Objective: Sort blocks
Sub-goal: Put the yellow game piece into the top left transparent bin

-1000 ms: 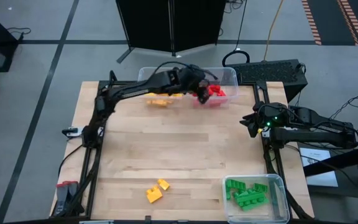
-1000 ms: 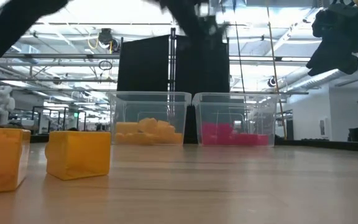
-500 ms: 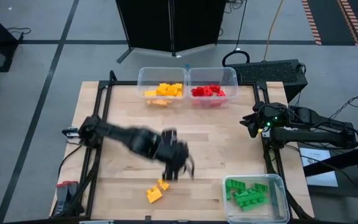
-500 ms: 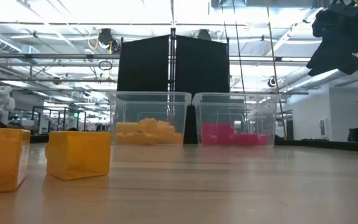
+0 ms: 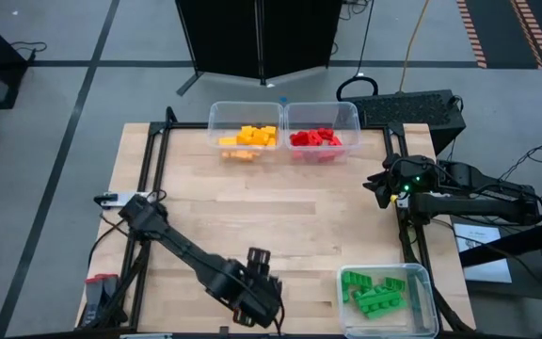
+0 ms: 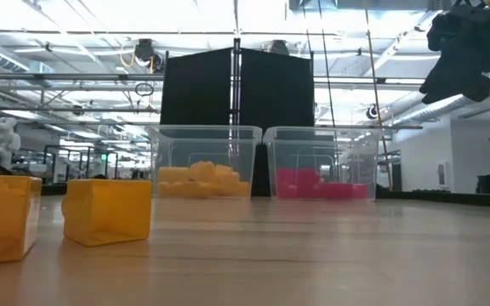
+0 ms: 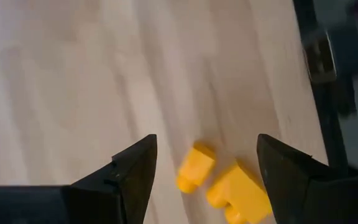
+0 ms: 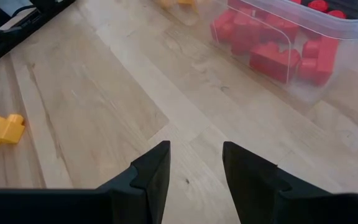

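Two yellow blocks, a small one [image 7: 194, 168] and a larger one [image 7: 238, 193], lie flat on the wooden table near its near edge. The low view shows them side by side [image 6: 107, 211]. My left gripper [image 7: 205, 149] hangs over them, open and pointing steeply down, one finger to each side and clear of both. In the high view the left gripper [image 5: 252, 282] hides the two blocks. My right gripper [image 8: 194, 162] waits open at the table's right edge [image 5: 379, 184] with nothing between its fingers.
At the far edge stand two clear bins, one with yellow blocks [image 5: 246, 137] and one with red blocks [image 5: 322, 138]. A third bin with green blocks [image 5: 384, 297] sits at the near right corner, close to my left gripper.
My left gripper has swung from over the red bin at the far edge across the table to the near edge. It has tipped to point more steeply down, and now stands over the two yellow blocks, which have not moved.
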Robot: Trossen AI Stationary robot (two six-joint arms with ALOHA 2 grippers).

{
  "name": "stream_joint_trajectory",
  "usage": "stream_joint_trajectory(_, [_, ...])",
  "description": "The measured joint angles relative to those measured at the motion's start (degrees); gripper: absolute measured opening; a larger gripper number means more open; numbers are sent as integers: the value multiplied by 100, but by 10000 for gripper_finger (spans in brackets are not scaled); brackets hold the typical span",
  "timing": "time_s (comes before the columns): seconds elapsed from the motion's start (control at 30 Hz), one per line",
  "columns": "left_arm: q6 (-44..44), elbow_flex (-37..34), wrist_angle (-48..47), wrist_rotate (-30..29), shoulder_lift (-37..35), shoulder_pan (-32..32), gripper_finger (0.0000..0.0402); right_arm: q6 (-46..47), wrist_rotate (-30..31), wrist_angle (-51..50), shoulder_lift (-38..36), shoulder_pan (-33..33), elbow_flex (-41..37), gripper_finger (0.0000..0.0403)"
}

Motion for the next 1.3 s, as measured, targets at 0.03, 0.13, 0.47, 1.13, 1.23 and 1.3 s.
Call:
stream_joint_trajectory(0.03, [125,0,-31,152,88,-18,238,15,1,0,-1,0,0,144])
stream_joint_trajectory(0.13, [279,0,-233,377,308,-39,238,19,1,1,0,1,0,144])
stream_joint_trajectory(0.47, [713,-718,-92,497,373,-32,238,119,1,2,-2,2,0,144])
stream_joint_trajectory(1.13, [1491,-3412,1988,759,-1107,362,238,106,193,36,-1,1,1,144])
stream_joint_trajectory(1.23, [1873,-3571,2241,799,-1109,393,238,117,333,35,-2,0,1,144])
stream_joint_trajectory(1.3, [1918,-3746,2509,957,-1107,427,238,117,333,36,-1,1,0,144])
